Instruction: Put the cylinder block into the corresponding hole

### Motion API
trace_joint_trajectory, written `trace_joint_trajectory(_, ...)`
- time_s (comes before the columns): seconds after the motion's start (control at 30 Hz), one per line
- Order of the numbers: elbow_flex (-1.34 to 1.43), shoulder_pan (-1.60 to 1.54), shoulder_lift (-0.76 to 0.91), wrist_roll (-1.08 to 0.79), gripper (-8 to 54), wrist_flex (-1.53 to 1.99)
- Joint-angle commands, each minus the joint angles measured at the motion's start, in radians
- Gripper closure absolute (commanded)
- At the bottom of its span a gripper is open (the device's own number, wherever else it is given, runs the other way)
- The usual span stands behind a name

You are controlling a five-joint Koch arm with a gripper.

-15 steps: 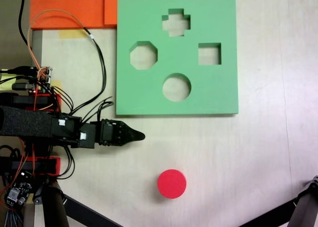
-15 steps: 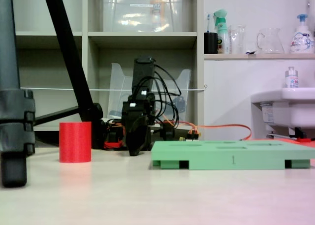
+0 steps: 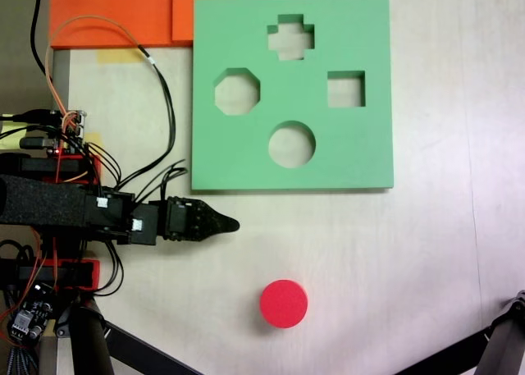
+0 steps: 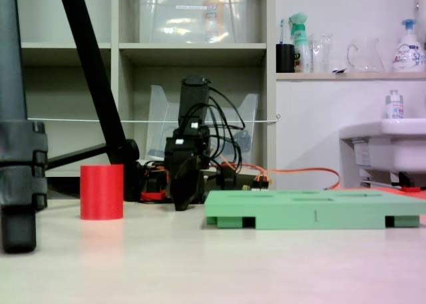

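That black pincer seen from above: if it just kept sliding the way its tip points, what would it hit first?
Probably nothing. The pincer points right along bare table, passing below the green board and above the red cylinder in this fixed view. Height is unclear.

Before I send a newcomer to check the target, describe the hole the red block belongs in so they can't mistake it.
Seen from above, find the square green foam board at the top of the table. It has four cutouts; take the circular hole nearest the board's lower edge, on the side facing the red cylinder block. It alone is round: the others are an octagon, a square and a cross.
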Motion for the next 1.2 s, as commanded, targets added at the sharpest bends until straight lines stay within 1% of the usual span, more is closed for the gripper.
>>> trace_joint_trajectory(0.0, 0.071, 0.009, 0.072, 0.017, 11.5, 0.021)
trace_joint_trajectory(0.23, 0.071, 0.058, 0.072, 0.014, 9.9, 0.02)
trace_joint_trajectory(0.3, 0.071, 0.057, 0.074, 0.055, 8.9, -0.071)
trace_joint_trajectory(0.43, 0.066, -0.009, 0.072, 0.67, 11.2, -0.393)
trace_joint_trajectory(0.57, 0.061, -0.011, 0.072, 1.028, 11.2, -0.546)
trace_joint_trajectory(0.63, 0.061, -0.009, 0.072, 1.279, 10.8, -0.641)
trace_joint_trajectory(0.67, 0.061, -0.002, 0.072, 1.368, 10.9, -0.658)
trace_joint_trajectory(0.73, 0.061, 0.002, 0.072, 1.448, 10.9, -0.661)
trace_joint_trajectory(0.77, 0.057, 0.009, 0.072, 1.528, 11.3, -0.663)
trace_joint_trajectory(0.83, 0.046, 0.02, 0.072, 1.629, 11.9, -0.658)
trace_joint_trajectory(0.87, 0.044, 0.026, 0.064, 1.661, 12.7, -0.65)
trace_joint_trajectory(0.93, 0.048, 0.026, 0.009, 1.667, 12.7, -0.65)
trace_joint_trajectory(1.0, 0.049, 0.017, -0.044, 1.667, 10.1, -0.667)
trace_joint_trajectory(1.07, 0.025, 0.009, -0.12, 1.651, 4.8, -0.718)
trace_joint_trajectory(1.1, 0.02, 0.011, -0.193, 1.629, 1.4, -0.802)
trace_joint_trajectory(1.17, 0.018, 0.02, -0.397, 1.606, -5.0, -1.022)
